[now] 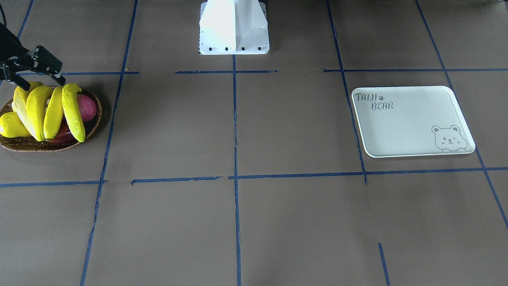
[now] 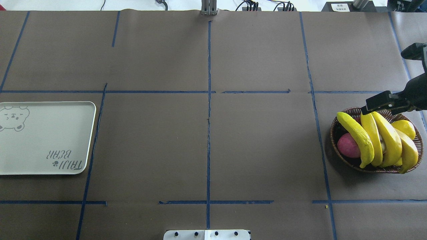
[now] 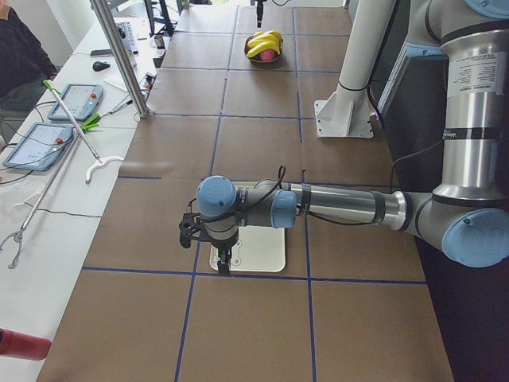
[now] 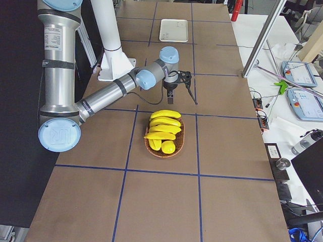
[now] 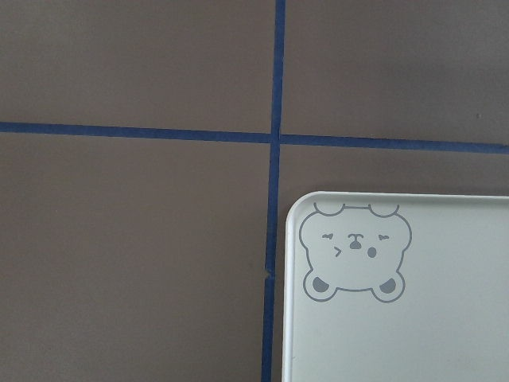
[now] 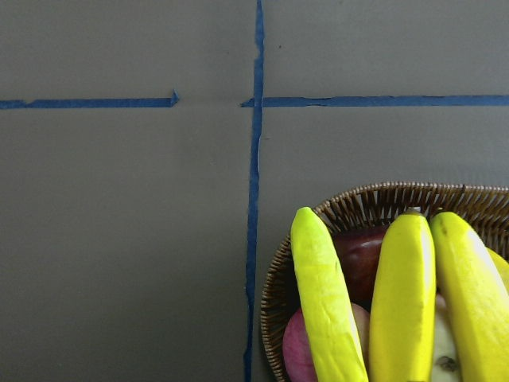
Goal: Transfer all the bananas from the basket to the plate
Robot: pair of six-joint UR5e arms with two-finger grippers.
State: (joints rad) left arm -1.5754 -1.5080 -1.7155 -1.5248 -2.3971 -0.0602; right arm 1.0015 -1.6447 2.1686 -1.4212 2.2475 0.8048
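Four bananas (image 2: 377, 140) lie in the wicker basket (image 2: 336, 148) at the right end of the table (image 2: 260, 143), with the right claw (image 4: 182, 103) spread open near its rim. The left claw (image 3: 223, 264) hangs over the cream plate (image 2: 43, 140); I cannot tell whether it is open or closed.

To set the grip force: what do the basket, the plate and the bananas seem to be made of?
Basket: woven wicker or rattan, matt brown; strands and braided rim show. Plate: probably plastic or melamine; smooth cream surface, printed bear. Bananas: perhaps plastic or foam replicas; the yellow is very uniform, but this is uncertain.
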